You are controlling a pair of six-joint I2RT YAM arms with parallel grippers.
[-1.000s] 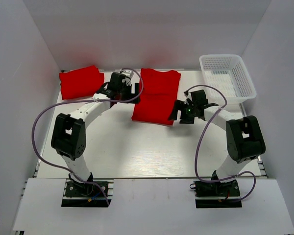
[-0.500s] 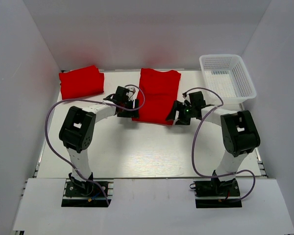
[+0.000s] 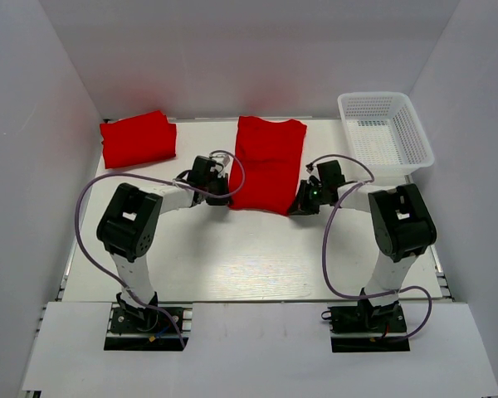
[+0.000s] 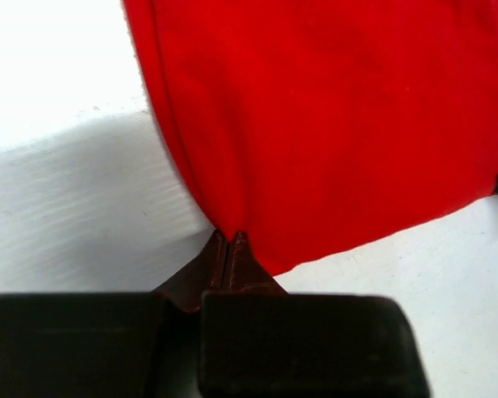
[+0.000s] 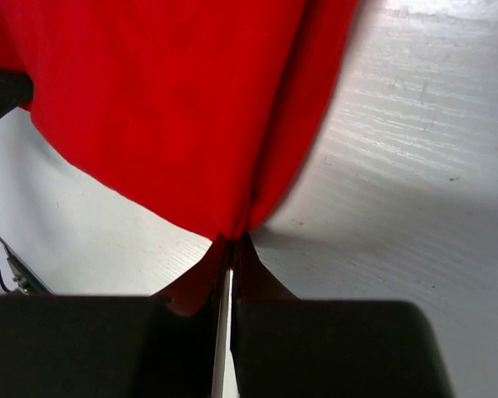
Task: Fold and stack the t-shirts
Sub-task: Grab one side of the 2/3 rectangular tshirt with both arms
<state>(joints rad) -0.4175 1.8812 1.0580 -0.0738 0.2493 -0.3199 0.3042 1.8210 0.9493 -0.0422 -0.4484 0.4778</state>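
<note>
A red t-shirt lies folded lengthwise in the middle of the table. My left gripper is shut on its near left corner, and the cloth bunches into the closed fingertips. My right gripper is shut on the near right corner, where the red cloth pinches between the tips. A second red t-shirt rests folded at the far left.
A white mesh basket stands at the far right corner. White walls enclose the table on three sides. Purple cables loop from both arms over the near table.
Both grippers moved down to the near corners of the middle shirt and shut on them. The shirt's near edge is now drawn in a little at the pinched corners.
</note>
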